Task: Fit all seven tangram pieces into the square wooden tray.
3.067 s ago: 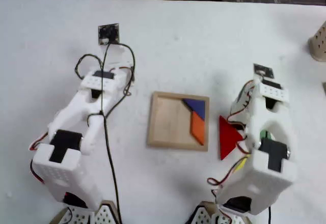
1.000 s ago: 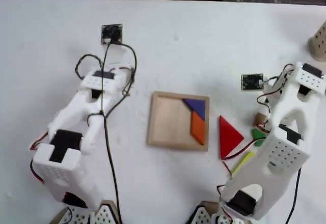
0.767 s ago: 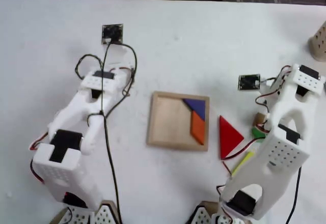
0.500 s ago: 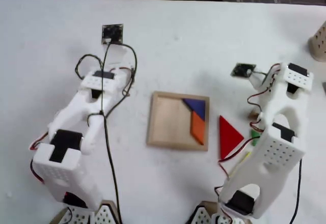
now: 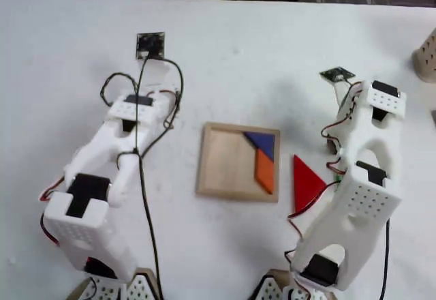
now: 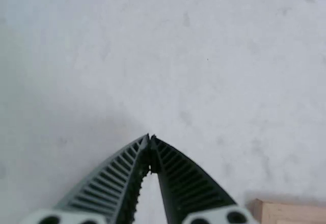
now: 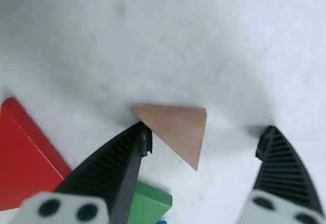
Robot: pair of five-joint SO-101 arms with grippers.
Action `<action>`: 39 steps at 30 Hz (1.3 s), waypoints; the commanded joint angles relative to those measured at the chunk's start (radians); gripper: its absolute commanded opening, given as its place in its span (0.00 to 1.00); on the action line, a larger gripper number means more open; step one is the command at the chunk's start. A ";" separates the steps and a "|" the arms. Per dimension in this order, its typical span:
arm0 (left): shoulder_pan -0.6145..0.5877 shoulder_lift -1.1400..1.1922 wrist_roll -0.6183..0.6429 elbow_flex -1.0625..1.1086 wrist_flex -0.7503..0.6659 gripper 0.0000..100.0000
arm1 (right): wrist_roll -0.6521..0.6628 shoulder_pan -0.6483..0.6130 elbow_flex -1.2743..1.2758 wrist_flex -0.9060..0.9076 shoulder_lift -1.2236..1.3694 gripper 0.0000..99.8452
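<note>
R tool [image 7: 206,137] spread wide, straddling small tan wooden triangle [image 7: 175,127]. It lay flat on white table [image 5: 272,54], near red triangle [image 7: 25,152]. Judged light, stiff, thin, prob. slippery; best pinched across opposite edges. L tool [image 6: 150,140] tips together, empty.

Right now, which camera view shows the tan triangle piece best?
The right wrist view: the tan triangle lies flat on the table, seen whole, under the open right gripper. In the high view the right arm covers its spot. The left wrist view faces table and a corner of the wooden tray.
</note>
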 commanded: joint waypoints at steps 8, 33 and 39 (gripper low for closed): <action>0.005 -0.007 -0.014 -0.064 -0.002 0.02 | 0.321 -0.025 -0.023 -0.021 -0.079 0.13; 0.007 -0.007 -0.014 -0.064 -0.002 0.02 | 0.477 -0.042 -0.021 -0.061 -0.073 0.23; 0.007 -0.007 -0.014 -0.064 -0.002 0.02 | 0.477 -0.042 -0.021 -0.062 -0.073 0.22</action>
